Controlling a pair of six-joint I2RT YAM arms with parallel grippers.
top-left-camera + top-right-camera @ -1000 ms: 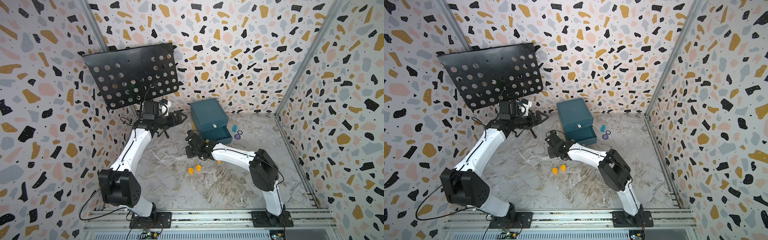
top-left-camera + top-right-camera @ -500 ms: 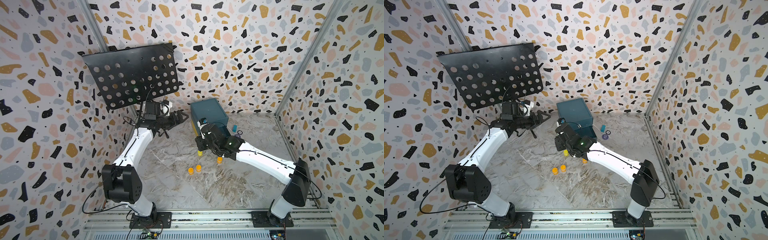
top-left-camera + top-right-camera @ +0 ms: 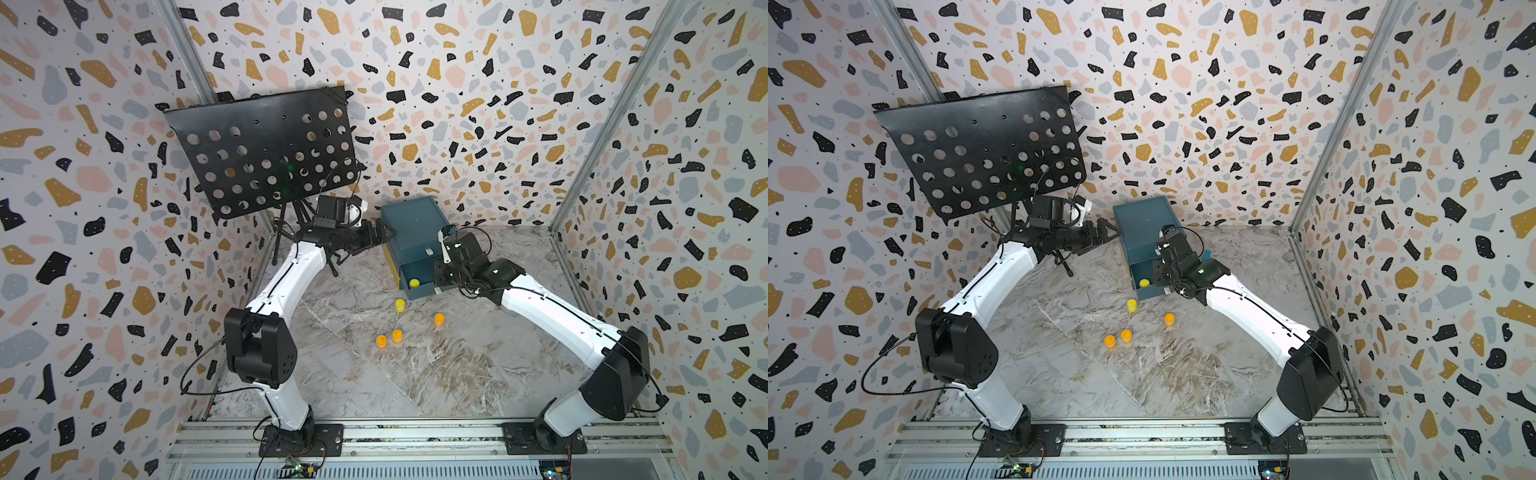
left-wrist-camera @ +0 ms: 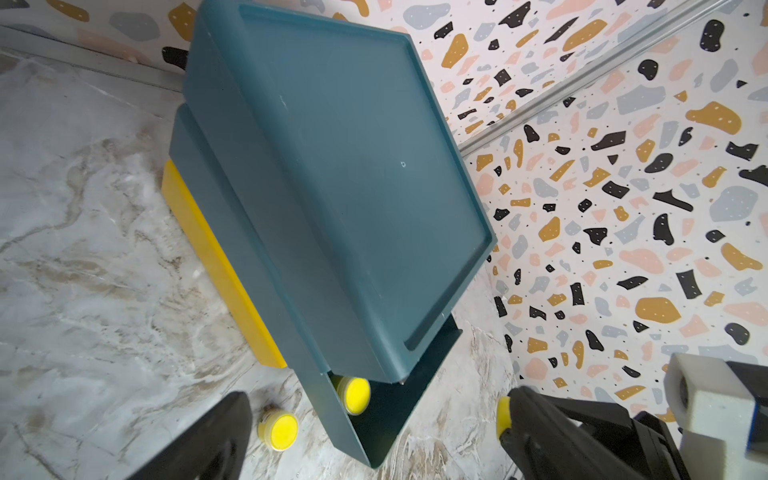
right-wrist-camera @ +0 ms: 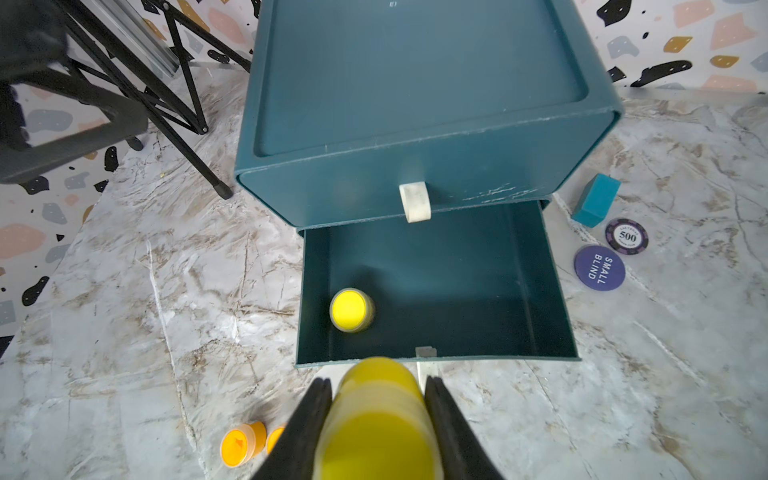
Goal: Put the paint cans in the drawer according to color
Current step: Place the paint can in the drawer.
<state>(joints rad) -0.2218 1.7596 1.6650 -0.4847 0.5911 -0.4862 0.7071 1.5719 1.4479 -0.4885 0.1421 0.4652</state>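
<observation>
While the left gripper (image 3: 380, 233) gapes wide, the right gripper (image 5: 378, 382) pinches a squat yellow paint can (image 5: 376, 428).

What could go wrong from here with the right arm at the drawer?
1. The right gripper grips the carried can, which looks level with the front wall of the open drawer, not clearly past it. Released now, it might clip the rim and fall outside.
2. The stored yellow can sits inside near that edge; the new one could land on it or knock it.
3. The loose yellow can stands just outside the drawer; a low retreat may bump it.
</observation>
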